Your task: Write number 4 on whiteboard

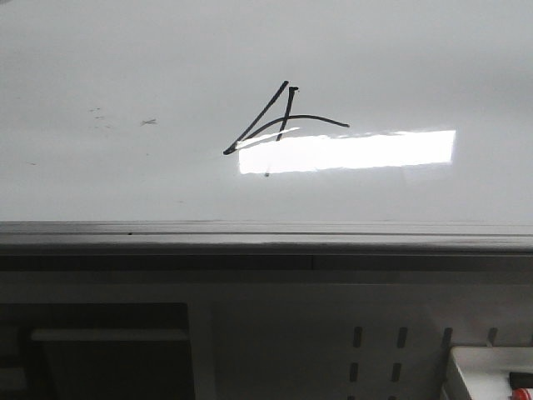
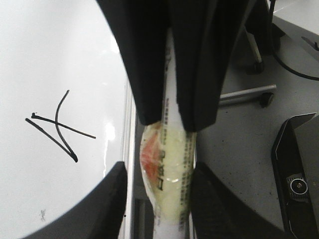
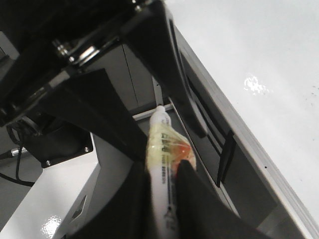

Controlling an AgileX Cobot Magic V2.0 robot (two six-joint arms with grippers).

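Note:
The whiteboard [image 1: 125, 67] lies flat, with a bright rectangular light reflection. The number 4 [image 1: 283, 121] is drawn on it in thin black strokes. Neither gripper shows in the front view. In the left wrist view the board [image 2: 50, 50] and the 4 [image 2: 55, 129] lie beside my left gripper [image 2: 159, 169]. It is off the board's edge, and its fingers stand around a white marker [image 2: 167, 184] wrapped in yellowish tape, with a gap on one side. The right gripper's fingers [image 2: 199, 59] clamp the same marker further along. In the right wrist view my right gripper [image 3: 162, 169] is shut on the marker [image 3: 167, 144].
The grey edge rail [image 1: 250, 242] runs along the board's near side. Below it are a perforated panel [image 1: 400, 350] and a white box [image 1: 491, 375]. Off the board lie grey floor, a wheeled stand leg [image 2: 264, 97], a black device [image 2: 299, 174] and a white cabinet [image 3: 60, 189].

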